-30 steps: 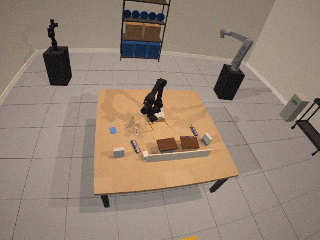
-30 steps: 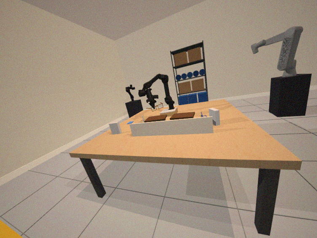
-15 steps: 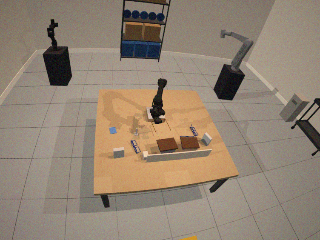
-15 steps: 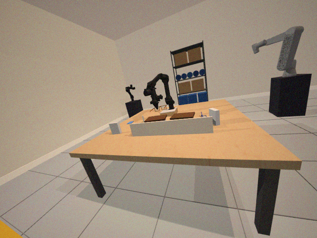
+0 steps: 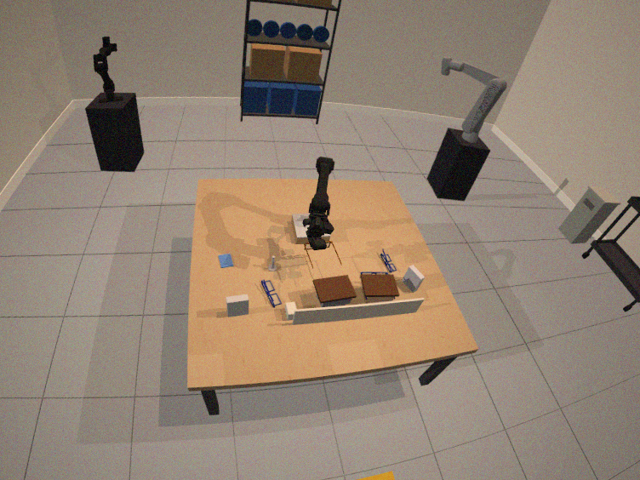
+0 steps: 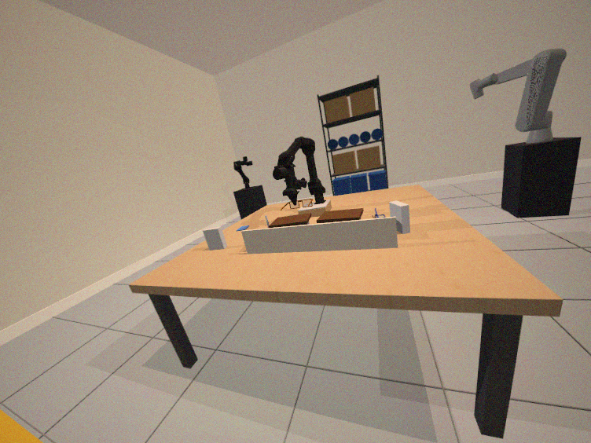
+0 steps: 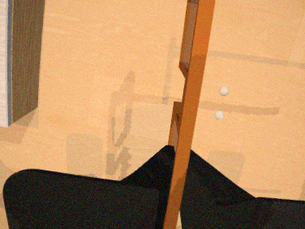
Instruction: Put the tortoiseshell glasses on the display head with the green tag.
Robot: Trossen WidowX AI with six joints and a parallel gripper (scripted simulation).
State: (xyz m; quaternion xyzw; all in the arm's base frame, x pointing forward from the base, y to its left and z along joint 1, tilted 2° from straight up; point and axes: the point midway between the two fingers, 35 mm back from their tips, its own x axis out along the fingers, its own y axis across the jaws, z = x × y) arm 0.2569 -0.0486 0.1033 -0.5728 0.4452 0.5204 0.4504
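We have the black parallel-jaw gripper (image 5: 320, 244) pinched tight on the thin brown tortoiseshell glasses (image 5: 323, 252), which hang above the light wooden table (image 5: 248, 356), clear of its surface. In the wrist view the orange-brown front bar of the frame (image 7: 191, 105) runs almost straight up the picture from between the two black fingers; the long axis of the front lies across the jaws, with the two small white nose pads (image 7: 223, 90) just to one side of the grip point.

From the top view the two temples trail away from the gripper toward the near side of the table, the same way as the two brown-topped display heads (image 5: 334, 288) that stand just behind the long white low wall (image 5: 357, 311). That is the relation the next move turns on — the heads are near and ahead of the open temples, so we judge a forward carry is called for.

We cannot tell which head bears the green tag; no tag shows in these views.
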